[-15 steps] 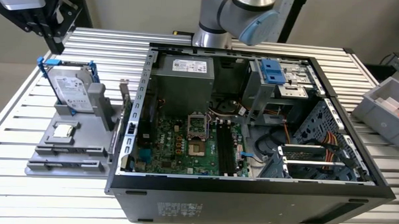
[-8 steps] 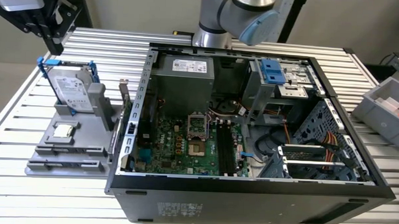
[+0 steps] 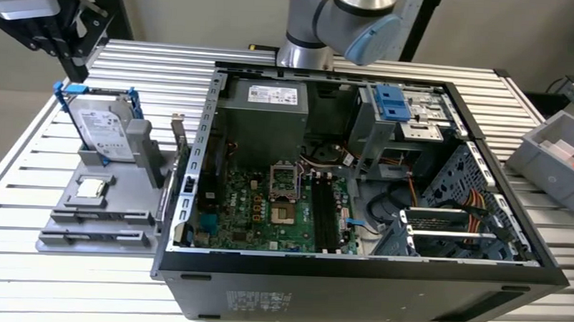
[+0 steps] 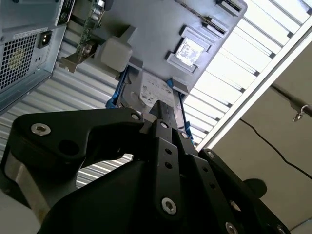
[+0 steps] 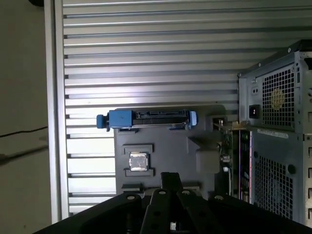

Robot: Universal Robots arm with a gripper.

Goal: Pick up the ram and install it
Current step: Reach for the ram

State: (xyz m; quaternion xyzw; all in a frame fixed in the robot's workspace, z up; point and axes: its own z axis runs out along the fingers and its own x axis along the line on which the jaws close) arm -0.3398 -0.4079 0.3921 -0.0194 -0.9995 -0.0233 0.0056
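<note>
- Closest in, my gripper [image 5: 170, 181] shows as black linkage in both wrist views; its fingers are pressed together with nothing between them.
- Just past it lies the grey holder [image 5: 170, 134] on the slatted table [image 5: 146, 48]. It carries a small square chip [image 5: 138, 162] and, farther on, a blue-framed hard drive [image 5: 161, 117].
- What I take for the ram [image 5: 227, 148] is the pair of long thin sticks in the slots at the holder's front end in the exterior view.
- From my gripper it lies toward the exterior view's bottom. Its long axis [image 3: 178, 168] runs left to right, toward the case.
- I see the ram edge-on, so its seating is unclear. My gripper hides the holder's nearest part.
- Farthest, the black motherboard slots [image 3: 328, 209] sit inside the case; I cannot tell whether any is occupied.
</note>
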